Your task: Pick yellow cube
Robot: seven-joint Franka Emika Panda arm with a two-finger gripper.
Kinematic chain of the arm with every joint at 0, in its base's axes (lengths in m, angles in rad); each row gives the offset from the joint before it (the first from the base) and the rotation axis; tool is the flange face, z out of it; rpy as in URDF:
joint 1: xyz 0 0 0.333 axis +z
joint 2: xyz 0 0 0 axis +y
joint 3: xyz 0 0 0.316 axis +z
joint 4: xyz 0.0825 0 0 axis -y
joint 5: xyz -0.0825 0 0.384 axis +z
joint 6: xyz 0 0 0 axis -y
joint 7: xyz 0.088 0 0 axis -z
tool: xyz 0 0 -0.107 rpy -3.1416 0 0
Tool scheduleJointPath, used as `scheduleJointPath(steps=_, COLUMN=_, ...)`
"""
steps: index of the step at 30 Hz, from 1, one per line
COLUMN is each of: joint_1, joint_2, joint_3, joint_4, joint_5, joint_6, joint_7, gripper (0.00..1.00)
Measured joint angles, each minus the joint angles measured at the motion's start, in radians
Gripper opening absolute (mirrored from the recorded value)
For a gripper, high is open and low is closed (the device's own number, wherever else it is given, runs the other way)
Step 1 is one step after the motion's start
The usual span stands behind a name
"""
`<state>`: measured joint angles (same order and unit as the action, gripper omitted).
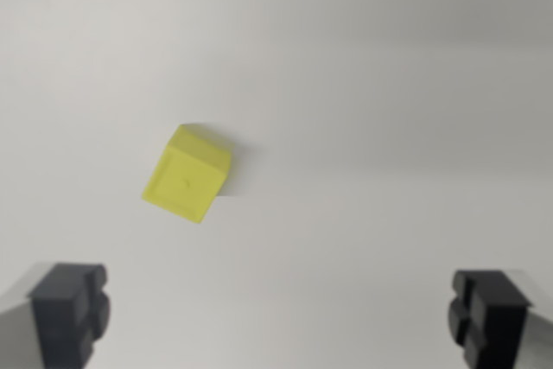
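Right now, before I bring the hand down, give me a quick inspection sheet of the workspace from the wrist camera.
Surface: plain white table, bare and evenly lit, with soft shadows only.
Job's things: yellow cube sitting on the table, turned at an angle to the view, left of centre, untouched.
Clutter: nothing seen.
Hand: the hand is open, its two black fingers at the bottom corners of the view, one finger at the wrist view's left; the cube lies beyond them, not between them, closer to the left finger's side.
Cables: nothing seen.
Surroundings: nothing seen beyond the table; the view is slightly blurred.
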<state>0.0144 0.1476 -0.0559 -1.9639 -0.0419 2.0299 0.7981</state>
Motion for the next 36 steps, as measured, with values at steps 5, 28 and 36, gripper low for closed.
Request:
scheduleJointPath(steps=5, joint_1=0.0, joint_2=-0.001, joint_3=0.0, joint_4=-0.002, joint_5=0.0, joint_6=0.002, joint_7=0.002, gripper=1.0)
scheduleJointPath(steps=28, joint_1=0.027, joint_2=-0.007, joint_3=0.0, joint_4=-0.159, joint_5=0.013, joint_6=0.169, joint_7=0.148, gripper=1.0)
scheduleJointPath(steps=36, joint_1=0.037, joint_2=0.0, joint_3=0.0, joint_4=-0.209, joint_5=0.019, joint_6=0.232, joint_7=0.2, gripper=1.0)
